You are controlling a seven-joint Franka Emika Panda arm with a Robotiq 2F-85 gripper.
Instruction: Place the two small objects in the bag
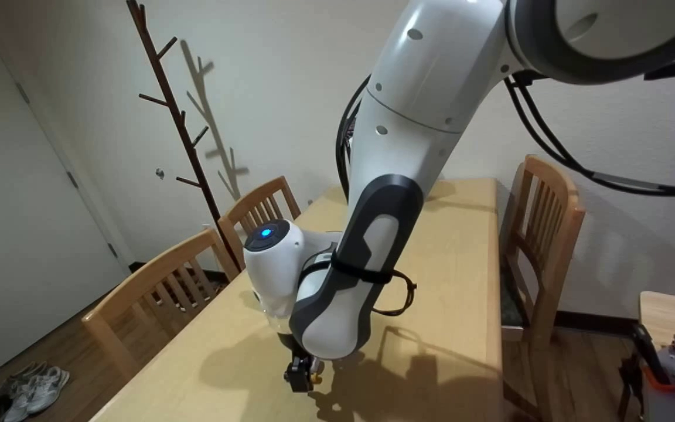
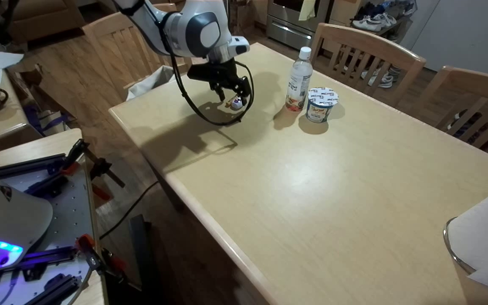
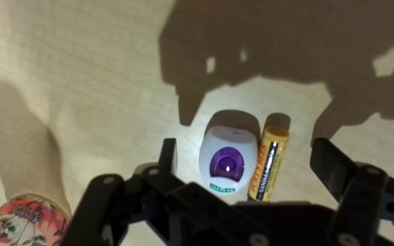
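Note:
A white floss container with a purple window [image 3: 228, 136] and a yellow lip balm tube [image 3: 270, 160] lie side by side on the table. They also show in an exterior view, the floss container [image 2: 236, 103] beside the lip balm [image 2: 228, 103]. My gripper [image 3: 245, 157] is open over them, one finger on each side of the pair with gaps. It shows above the pair in an exterior view [image 2: 232, 96]. In an exterior view the gripper [image 1: 300, 375] is partly hidden by the arm. A pale grey cloth item [image 2: 151, 81] is beyond the table edge; I cannot tell whether it is the bag.
A clear bottle [image 2: 298, 82] and a blue-and-white cup [image 2: 321, 106] stand on the table beside the gripper. A paper towel roll [image 2: 487, 237] stands at the table's far end. Wooden chairs [image 2: 367, 63] line the table. A cable loop [image 2: 210, 120] hangs from the arm.

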